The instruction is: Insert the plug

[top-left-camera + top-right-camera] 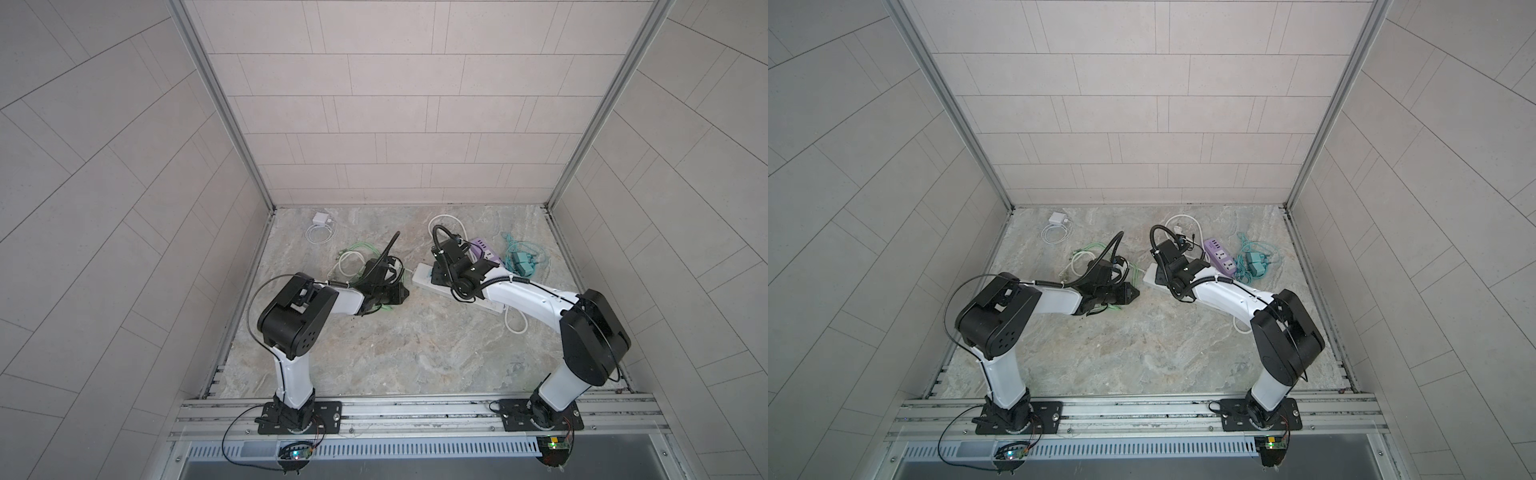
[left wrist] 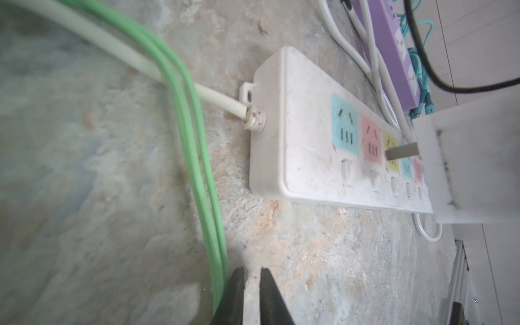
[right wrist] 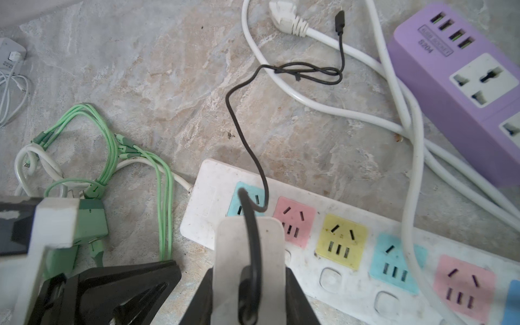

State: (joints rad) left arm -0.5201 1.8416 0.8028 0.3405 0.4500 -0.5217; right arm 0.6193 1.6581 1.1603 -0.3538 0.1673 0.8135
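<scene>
Plug [image 3: 228, 253]: white body, thin black cord [image 3: 239, 126] running out of its back. It was clamped between the fingers of the right hand [image 3: 249, 294], which was closed firmly on both sides of the body.

Position: in the right wrist view the plug sat over the white power strip [image 3: 208, 197], near the end where the strip's own cable enters. It covered part of the first blue socket. In the left wrist view a bare metal prong [image 2: 402, 150] stuck out of the plug toward the strip's face, fully exposed and not in any slot. Which socket it lined up with could not be told.

Left hand [image 2: 251, 292]: low over the bench [image 1: 415, 353], fingers a narrow gap apart, nothing between them. Two green cables [image 2: 194, 140] ran just beside one finger. In both top views this hand lay near the strip's cable end, apart from the strip.

Surroundings:
- The white strip lay diagonally across the bench, with the right hand above its left end.
- A purple power strip [image 1: 484, 249] lay just beyond it, with white cable looped between the two.
- A teal cable bundle [image 1: 521, 259] sat beside the purple strip on its right.
- A white charger [image 1: 322, 218] with coiled cable lay near the back left corner, well apart from both hands.
</scene>
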